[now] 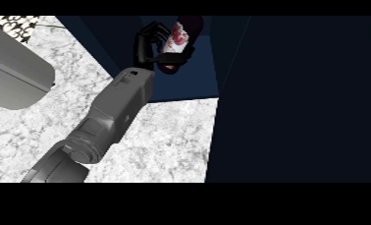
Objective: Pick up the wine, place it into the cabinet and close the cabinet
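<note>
My left hand (150, 42) has fingers curled round the wine (176, 42) mid-body, up at 12 o'clock inside the cabinet (181, 89). Probably glass: heavy, slick, breakable, so the body is the place to hold. Right hand not visible.

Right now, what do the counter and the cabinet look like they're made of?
The counter looks like polished stone, maybe marble or granite: white with grey speckled veining. The cabinet looks like painted wood or laminate: flat, even dark navy panels with no grain, so the material stays uncertain.

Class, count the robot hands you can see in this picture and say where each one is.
1: a hand at top centre, curled round the wine bottle inside the open cabinet. The other is out of view.
</note>
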Robot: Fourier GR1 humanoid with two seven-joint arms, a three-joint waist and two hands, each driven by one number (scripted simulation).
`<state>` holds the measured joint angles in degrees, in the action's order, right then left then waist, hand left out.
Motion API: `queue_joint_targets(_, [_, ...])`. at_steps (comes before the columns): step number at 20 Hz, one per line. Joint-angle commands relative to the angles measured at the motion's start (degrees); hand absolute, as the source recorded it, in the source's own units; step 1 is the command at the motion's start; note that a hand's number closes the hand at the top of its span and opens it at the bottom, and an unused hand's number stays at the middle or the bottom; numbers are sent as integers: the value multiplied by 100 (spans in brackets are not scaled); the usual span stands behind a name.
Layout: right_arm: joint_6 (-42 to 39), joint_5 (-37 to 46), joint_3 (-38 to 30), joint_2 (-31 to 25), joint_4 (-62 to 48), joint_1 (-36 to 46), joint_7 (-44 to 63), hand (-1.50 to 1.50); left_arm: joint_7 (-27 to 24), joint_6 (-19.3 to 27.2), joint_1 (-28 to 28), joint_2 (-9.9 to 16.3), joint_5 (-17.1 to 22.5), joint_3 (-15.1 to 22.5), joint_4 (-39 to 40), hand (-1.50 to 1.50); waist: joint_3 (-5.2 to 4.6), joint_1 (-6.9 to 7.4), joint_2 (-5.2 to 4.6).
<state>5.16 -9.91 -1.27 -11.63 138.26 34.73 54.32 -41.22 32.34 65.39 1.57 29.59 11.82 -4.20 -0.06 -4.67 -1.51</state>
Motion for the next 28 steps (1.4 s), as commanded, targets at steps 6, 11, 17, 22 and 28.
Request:
queue_joint_targets(6, [100,-179,104,56,374,83,275,-150,145,321,-84,-44,-62,-37,351,150,-7,-107,-31])
queue_joint_targets(11, [-56,-238,27,88,160,-24,-74,-150,132,-281,-91,-150,379,-500,5,150,-4,-122,-83])
queue_joint_targets(17, [14,-264,25,132,-69,267,-48,-150,-69,-1059,-576,-155,608,-731,-71,150,-12,-124,-89])
queue_joint_targets(22, [3,-296,167,168,22,240,64,-150,-79,-1296,-847,-157,751,-753,-77,150,-16,-330,-66])
queue_joint_targets(28, [-47,-244,261,285,7,68,-141,-150,-299,-1690,-1264,-157,913,-735,-115,150,-18,-405,-78])
